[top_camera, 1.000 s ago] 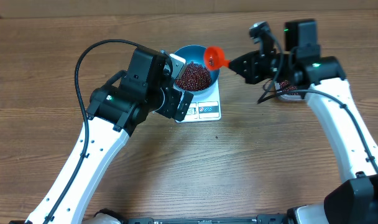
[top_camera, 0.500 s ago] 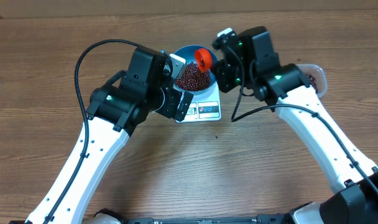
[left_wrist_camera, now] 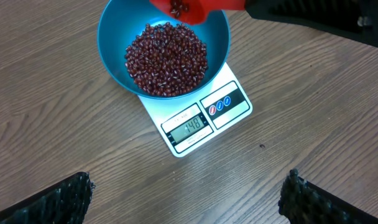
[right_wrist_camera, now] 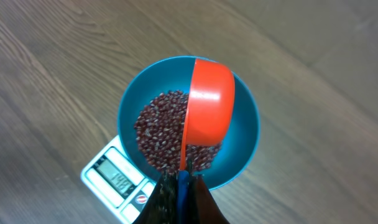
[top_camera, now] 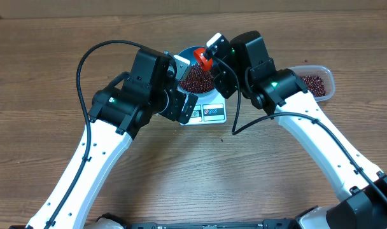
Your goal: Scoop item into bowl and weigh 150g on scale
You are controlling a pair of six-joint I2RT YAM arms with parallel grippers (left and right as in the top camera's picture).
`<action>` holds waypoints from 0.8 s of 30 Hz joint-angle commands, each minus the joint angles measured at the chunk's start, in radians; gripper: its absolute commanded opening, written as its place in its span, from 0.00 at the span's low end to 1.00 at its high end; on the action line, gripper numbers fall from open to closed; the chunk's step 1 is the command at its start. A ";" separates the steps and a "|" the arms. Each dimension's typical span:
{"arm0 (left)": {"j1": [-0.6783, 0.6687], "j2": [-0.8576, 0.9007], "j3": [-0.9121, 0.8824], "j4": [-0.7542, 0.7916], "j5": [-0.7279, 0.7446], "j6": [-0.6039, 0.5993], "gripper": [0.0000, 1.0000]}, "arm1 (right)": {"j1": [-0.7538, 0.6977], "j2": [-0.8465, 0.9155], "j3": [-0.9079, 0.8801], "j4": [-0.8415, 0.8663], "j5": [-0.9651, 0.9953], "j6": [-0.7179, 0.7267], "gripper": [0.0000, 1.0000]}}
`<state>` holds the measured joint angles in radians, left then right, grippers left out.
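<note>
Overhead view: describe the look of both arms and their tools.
The left arm and right arm have white links, black joint housings with small green lights, and a looping black cable each. The left tool has black textured fingers; the right tool looks dark and narrow.

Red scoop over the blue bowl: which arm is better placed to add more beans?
Right. The right hand is shut on the red plastic scoop, tilted over the round blue bowl of maroon beans; the left hand is open, empty.
</note>
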<state>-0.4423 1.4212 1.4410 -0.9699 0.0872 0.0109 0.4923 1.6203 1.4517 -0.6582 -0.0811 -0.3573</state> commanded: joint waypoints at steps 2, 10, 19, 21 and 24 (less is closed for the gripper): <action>0.003 0.005 0.008 0.002 0.014 0.019 1.00 | 0.014 -0.021 0.029 0.043 0.060 -0.060 0.04; 0.003 0.005 0.008 0.002 0.014 0.019 1.00 | 0.031 -0.021 0.029 0.046 0.058 -0.146 0.04; 0.003 0.005 0.008 0.002 0.014 0.019 1.00 | 0.013 -0.023 0.030 0.045 0.064 0.032 0.04; 0.003 0.005 0.008 0.002 0.014 0.019 1.00 | -0.013 -0.029 0.030 0.044 0.048 0.101 0.04; 0.003 0.005 0.008 0.002 0.014 0.019 1.00 | -0.061 -0.055 0.030 0.035 -0.059 0.130 0.04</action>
<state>-0.4423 1.4212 1.4410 -0.9699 0.0872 0.0109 0.4854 1.6199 1.4517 -0.6220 -0.0498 -0.3248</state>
